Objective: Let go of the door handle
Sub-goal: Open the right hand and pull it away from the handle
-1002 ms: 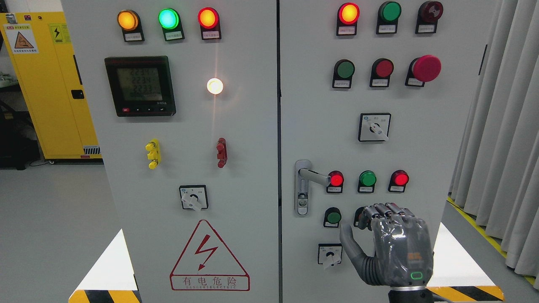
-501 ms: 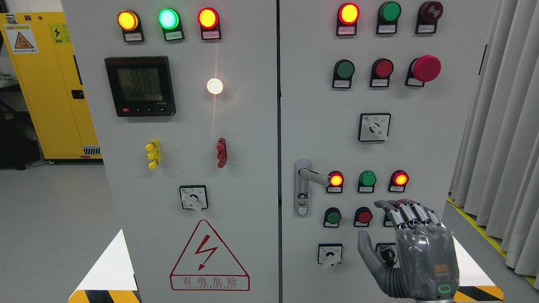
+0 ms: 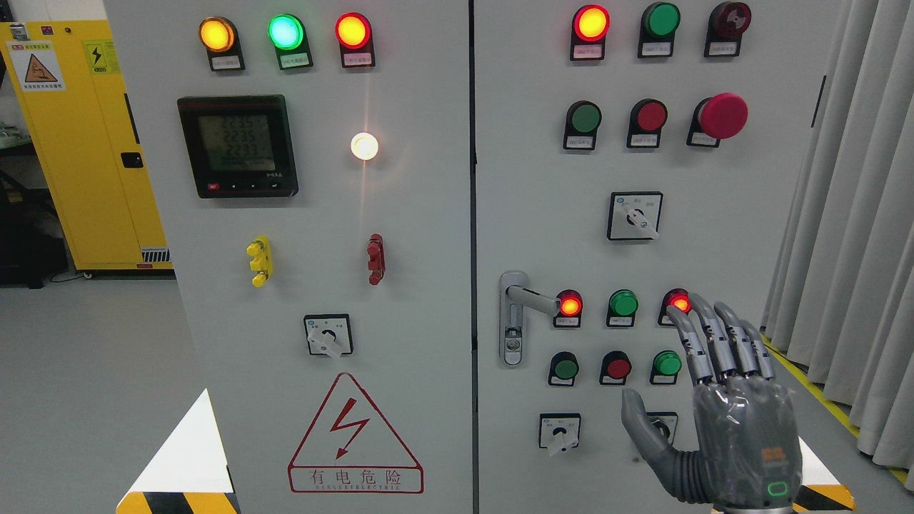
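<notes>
Looking from left to right, the yellow cabinet (image 3: 78, 143) at the far left is shut, so what it holds is hidden. The grey panel (image 3: 321, 235) shows only its meter (image 3: 238, 146), lamps and switches; both of its doors are closed and nothing of the inside can be seen.

On the right door the handle (image 3: 532, 297) sits level, its lever pointing right toward a lit red lamp (image 3: 569, 305), with nothing touching it.

My right hand (image 3: 721, 400) has changed most. A second ago its fingers were curled, low and near the handle side; half a second ago they were unfolding; now they are straight and spread, thumb out to the left, holding nothing, and the hand has drifted right and upward, well apart from the handle, its fingertips (image 3: 696, 303) overlapping the rightmost red lamp (image 3: 676, 303). I judge the release done.

My left hand does not show.
</notes>
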